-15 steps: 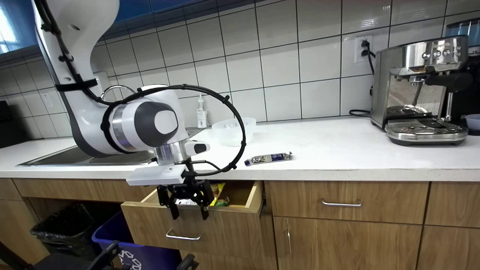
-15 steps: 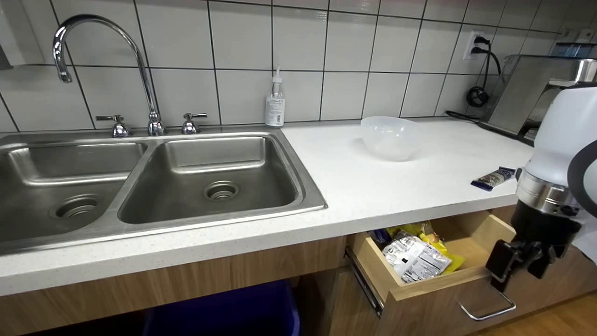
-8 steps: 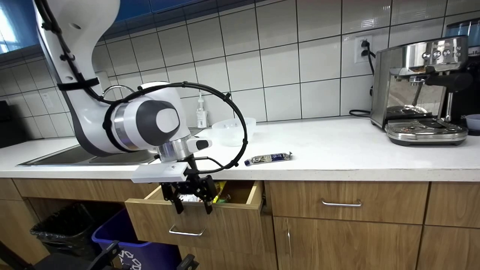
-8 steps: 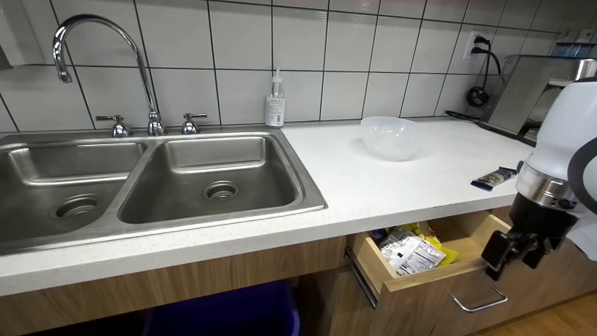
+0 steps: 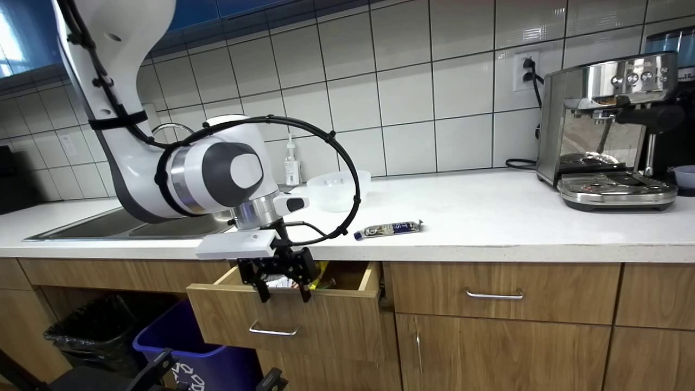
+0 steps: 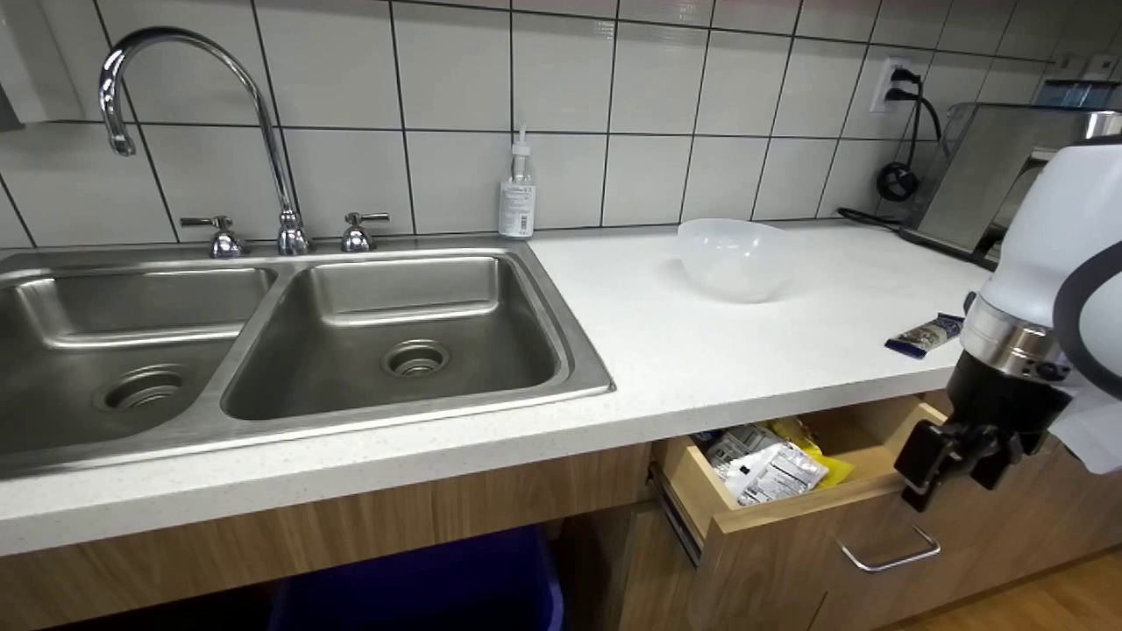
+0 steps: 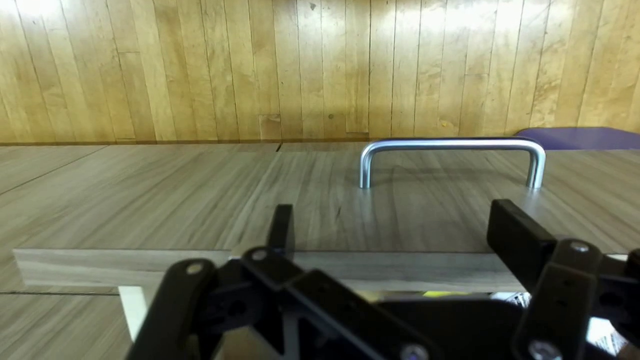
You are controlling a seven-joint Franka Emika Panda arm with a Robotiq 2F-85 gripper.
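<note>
Best to press slowly and squarely on the drawer [image 5: 336, 320], partly out below the bench [image 5: 478, 217], with empty, widely spread fingers [image 7: 515, 232], taking care not to snag the handle [image 7: 452, 144].

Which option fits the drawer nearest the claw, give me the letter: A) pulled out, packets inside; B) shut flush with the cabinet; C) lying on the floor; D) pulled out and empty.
A: in an exterior view the drawer juts out past the counter, with packets showing inside.

the gripper [image 5: 285, 298] is black, the drawer front [image 5: 336, 326] wood-grained brown, and the handle [image 7: 452, 144] silver.
</note>
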